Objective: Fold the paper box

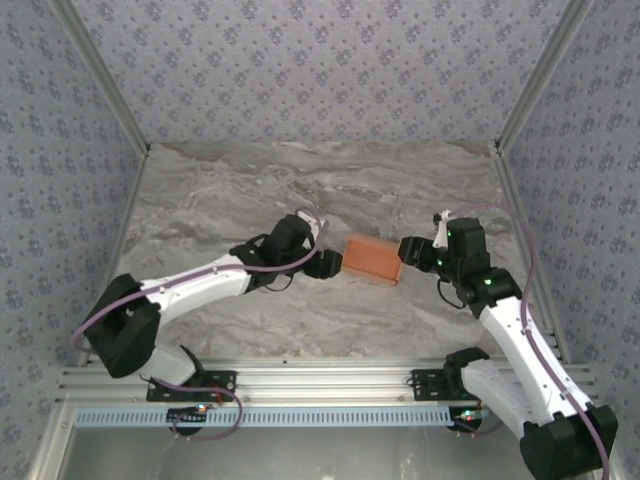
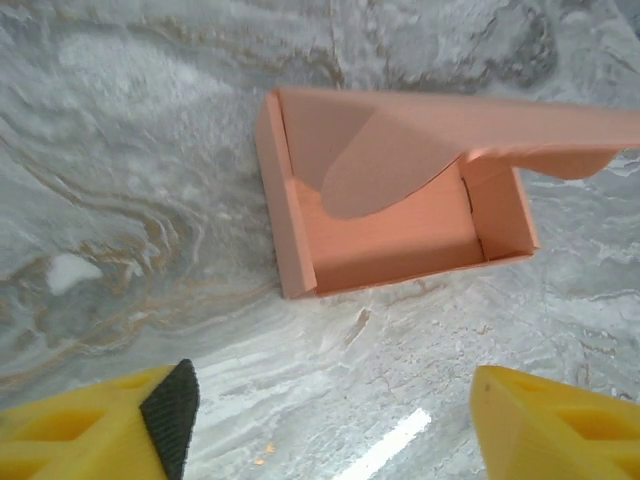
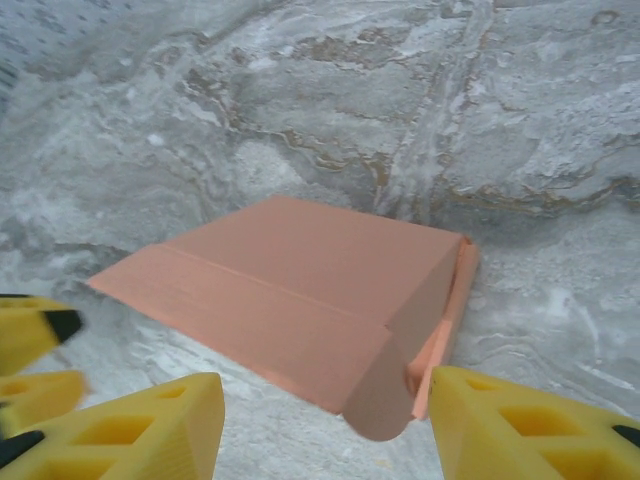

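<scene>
The paper box point(image 1: 372, 258) is salmon-orange card and lies mid-table between my two grippers. In the left wrist view the paper box point(image 2: 400, 225) is a shallow tray with its lid flap raised over the far side and a rounded tab hanging into it. My left gripper point(image 2: 335, 425) stands open just short of the tray's near wall, with bare table between its fingers. In the right wrist view the lid point(image 3: 300, 290) slopes toward the camera, and its rounded tab point(image 3: 380, 405) lies between the fingers of my open right gripper point(image 3: 325, 425). The right finger point(image 3: 520, 425) is close to the box corner.
The marble-patterned tabletop point(image 1: 250, 190) stretches all round the box. Patterned walls point(image 1: 60, 150) close in the left, back and right sides. An aluminium rail point(image 1: 320, 380) carries both arm bases at the near edge. The left gripper's yellow fingers point(image 3: 30, 340) show at the left edge of the right wrist view.
</scene>
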`<move>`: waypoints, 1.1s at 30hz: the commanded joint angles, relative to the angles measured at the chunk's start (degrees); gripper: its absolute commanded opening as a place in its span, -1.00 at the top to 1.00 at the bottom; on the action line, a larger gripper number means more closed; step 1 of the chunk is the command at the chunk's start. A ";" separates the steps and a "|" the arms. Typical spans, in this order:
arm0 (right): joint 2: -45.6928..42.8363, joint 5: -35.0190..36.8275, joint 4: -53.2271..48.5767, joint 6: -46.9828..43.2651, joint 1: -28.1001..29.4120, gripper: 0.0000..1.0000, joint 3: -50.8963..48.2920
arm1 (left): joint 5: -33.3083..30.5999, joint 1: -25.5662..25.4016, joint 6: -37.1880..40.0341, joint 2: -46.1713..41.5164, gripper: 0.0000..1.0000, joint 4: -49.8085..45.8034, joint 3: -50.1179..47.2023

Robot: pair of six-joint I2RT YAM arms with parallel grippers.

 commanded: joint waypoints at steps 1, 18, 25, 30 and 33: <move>4.71 2.89 0.08 -3.42 -0.42 -0.17 2.95 | -0.72 2.47 1.35 -1.71 -0.63 -2.21 5.41; 26.42 -3.13 -4.68 -14.49 -4.33 -0.23 11.14 | 10.18 5.89 9.22 22.11 -0.51 -2.61 20.98; 29.26 -3.12 -4.63 -13.55 -4.46 -0.21 8.01 | 8.41 4.89 11.16 22.27 -0.52 0.03 13.05; 31.84 -3.95 -2.96 -11.15 -4.32 -0.18 5.54 | 8.36 4.50 10.44 22.73 -0.54 1.23 9.52; 33.83 -4.57 -0.87 -8.71 -3.77 -0.11 4.31 | 7.96 4.19 10.03 23.45 -0.53 1.32 8.80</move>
